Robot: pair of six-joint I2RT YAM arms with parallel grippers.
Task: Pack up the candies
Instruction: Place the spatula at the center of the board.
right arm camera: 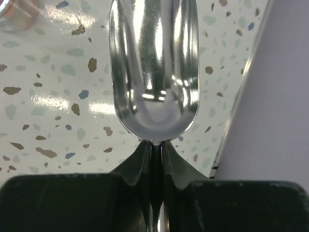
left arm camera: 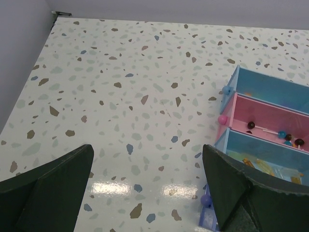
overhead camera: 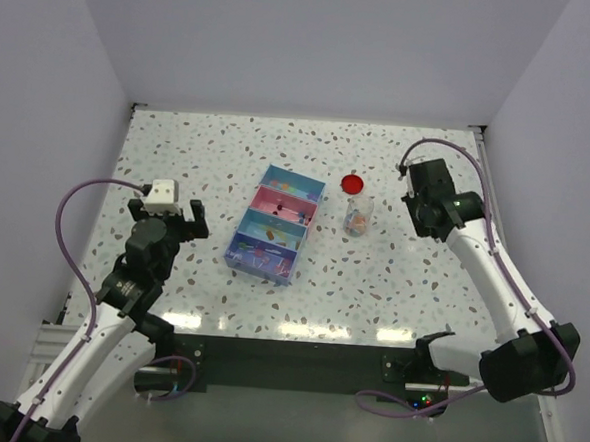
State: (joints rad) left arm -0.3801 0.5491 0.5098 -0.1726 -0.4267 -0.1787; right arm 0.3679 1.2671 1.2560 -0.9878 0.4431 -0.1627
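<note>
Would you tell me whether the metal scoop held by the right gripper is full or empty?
Empty: the scoop shows only bare, shiny metal in its bowl, with nothing lying in it.

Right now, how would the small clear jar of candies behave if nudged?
The small clear jar stands upright, narrow, round red lid off: likely tips, spilling candies. Seemingly light, it may slide on the glossy table.
</note>
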